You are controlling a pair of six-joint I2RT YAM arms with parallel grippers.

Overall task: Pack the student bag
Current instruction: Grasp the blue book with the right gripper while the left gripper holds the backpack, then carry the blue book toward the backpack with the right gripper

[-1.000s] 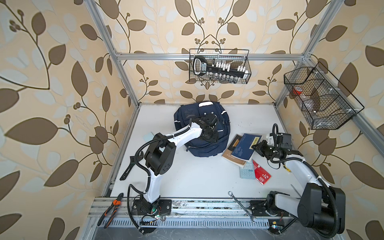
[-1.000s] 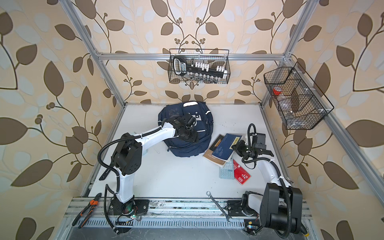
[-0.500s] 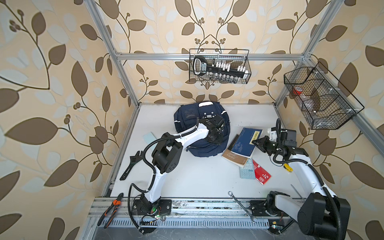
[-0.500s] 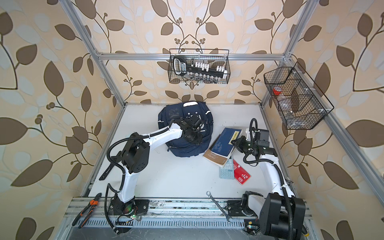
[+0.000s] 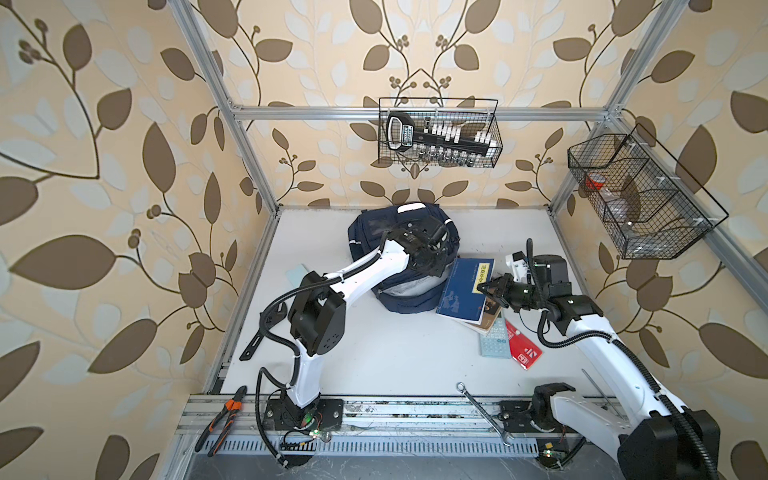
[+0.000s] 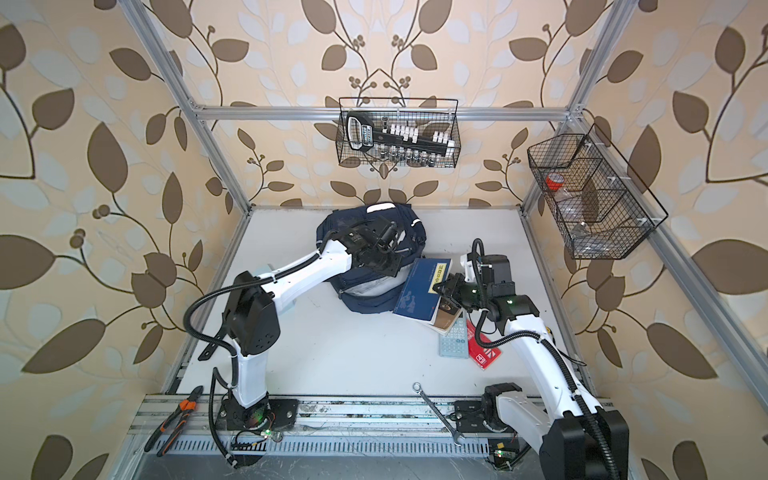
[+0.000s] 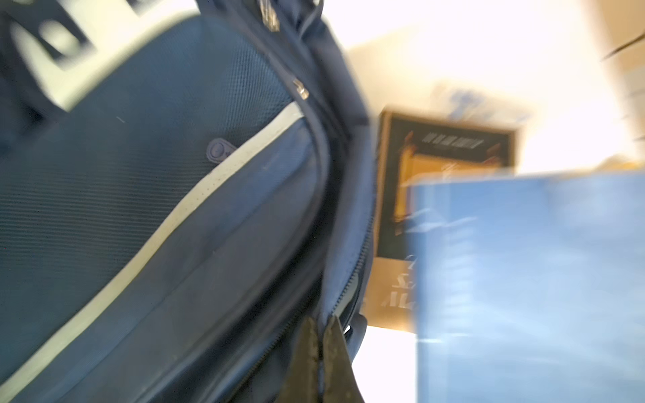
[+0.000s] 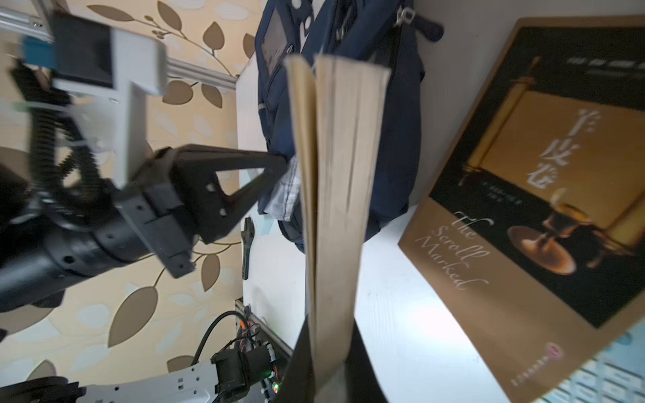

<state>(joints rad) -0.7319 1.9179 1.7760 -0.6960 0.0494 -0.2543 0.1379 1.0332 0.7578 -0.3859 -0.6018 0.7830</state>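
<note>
So, the navy backpack (image 5: 368, 235) is lying at the back of the white table (image 5: 395, 357), roughly in the middle. The left gripper (image 7: 320, 322) is clamped tight on the zip edge along the bag's open side. The right gripper (image 5: 484, 287) has a blue book (image 5: 463, 291) pinched by its page edge, tilted just beside that opening and over a brown book (image 8: 523, 209) lying flat. A calculator (image 5: 494, 338) sits nearer the front.
</note>
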